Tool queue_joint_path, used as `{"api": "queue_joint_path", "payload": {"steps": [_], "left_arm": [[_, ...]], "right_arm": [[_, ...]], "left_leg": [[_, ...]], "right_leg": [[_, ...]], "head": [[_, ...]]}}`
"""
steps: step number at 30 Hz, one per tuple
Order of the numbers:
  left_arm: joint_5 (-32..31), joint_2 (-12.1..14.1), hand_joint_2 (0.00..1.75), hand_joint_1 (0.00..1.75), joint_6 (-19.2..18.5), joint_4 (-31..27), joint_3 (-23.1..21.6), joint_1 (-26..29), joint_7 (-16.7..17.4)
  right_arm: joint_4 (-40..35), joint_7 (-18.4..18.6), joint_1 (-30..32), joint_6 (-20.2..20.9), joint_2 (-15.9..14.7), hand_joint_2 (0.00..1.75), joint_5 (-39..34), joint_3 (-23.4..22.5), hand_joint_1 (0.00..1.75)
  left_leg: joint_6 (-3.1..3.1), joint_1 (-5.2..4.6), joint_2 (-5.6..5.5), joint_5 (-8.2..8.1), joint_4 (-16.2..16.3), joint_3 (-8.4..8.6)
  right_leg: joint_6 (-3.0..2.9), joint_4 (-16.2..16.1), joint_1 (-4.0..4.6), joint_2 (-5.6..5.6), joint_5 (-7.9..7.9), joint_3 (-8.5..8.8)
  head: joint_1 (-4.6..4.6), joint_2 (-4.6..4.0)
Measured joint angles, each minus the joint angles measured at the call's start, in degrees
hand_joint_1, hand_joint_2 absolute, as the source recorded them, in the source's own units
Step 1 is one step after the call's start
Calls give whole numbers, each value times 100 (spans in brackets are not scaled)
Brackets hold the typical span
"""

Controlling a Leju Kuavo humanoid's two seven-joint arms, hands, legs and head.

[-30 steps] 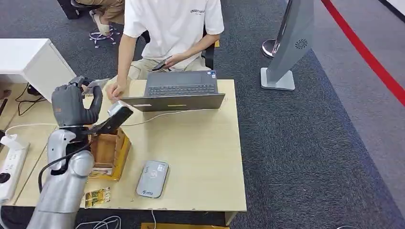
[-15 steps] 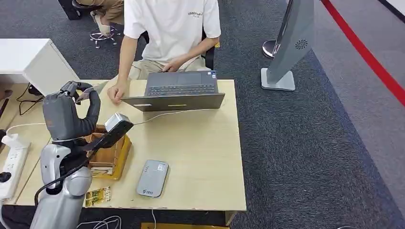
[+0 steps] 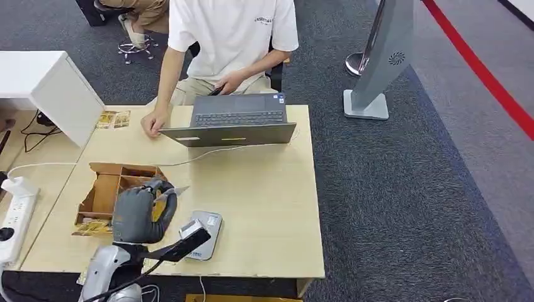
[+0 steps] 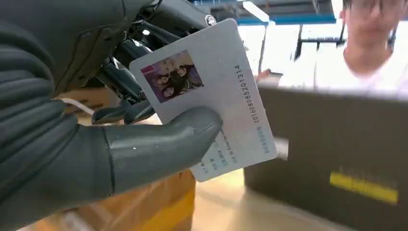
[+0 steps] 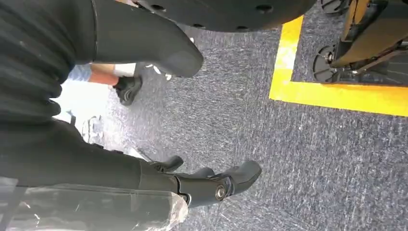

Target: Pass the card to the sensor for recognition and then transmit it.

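While the left hand (image 3: 140, 214) hovers low over the front part of the table (image 3: 264, 201), it pinches a white card (image 4: 211, 96) between its thick thumb and darker fingers (image 4: 120, 113); in the head view a pale corner of the card (image 3: 179, 189) pokes out beside the hand. On the card, the left wrist view shows a small photo near one corner and printed numbers along an edge. Just beside the hand, toward the table's front edge, lies the grey card sensor (image 3: 203, 234), partly hidden by the black bracket at the wrist. A wooden compartment box (image 3: 110, 189) sits on the table on the hand's left, close to it. Farther back stands an open laptop (image 3: 236, 123), with a thin cable running from it across the tabletop. A person (image 3: 230, 31) in a white shirt sits behind the laptop, one hand resting flat on the table. Hanging above grey carpet marked with yellow tape, the right hand (image 5: 207, 185) holds nothing, its fingers loosely apart.
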Motion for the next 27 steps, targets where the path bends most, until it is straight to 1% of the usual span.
{"api": "queue_joint_path", "payload": {"steps": [4, 8, 10, 20, 23, 27], "left_arm": [[13, 4, 175, 175, 44, 179, -199, 325, 48], [175, 55, 175, 175, 122, 220, -489, 567, 289], [243, 85, 175, 175, 118, 240, -551, 628, 391], [208, 138, 175, 175, 48, 402, -669, 663, 575], [203, 138, 175, 175, 37, 452, -697, 662, 667], [89, 136, 175, 175, 114, 546, -695, 660, 837]], "right_arm": [[0, 22, 5, 24, 0, 175, 0, -70, 0], [0, 2, 14, 11, 0, 175, 15, -122, 0], [0, -17, 13, 13, 0, 175, 28, -129, 0], [0, -72, 18, 22, -13, 175, 105, -221, 0], [0, -74, 17, 33, -26, 175, 136, -230, 0], [2, -63, 18, 35, -33, 175, 201, -232, 0]], "left_leg": [[0, 0, -1, 0, 0, 0], [1, 0, -4, -1, 0, -4], [2, -1, -3, -2, 0, -4], [1, 0, -4, 0, 0, -3], [1, 0, -4, 0, 0, -2], [1, 0, -4, -1, 0, -3]], "right_leg": [[0, 0, 0, 0, 0, 0], [1, 0, 0, -3, -2, -1], [1, -1, 0, -3, -2, -1], [1, 0, 0, -7, -1, 1], [1, 0, 0, -7, -1, 2], [1, 0, 0, -7, -1, 1]], "head": [[4, 0], [4, 0], [2, 0], [2, 0], [4, 0], [4, 0]]}}
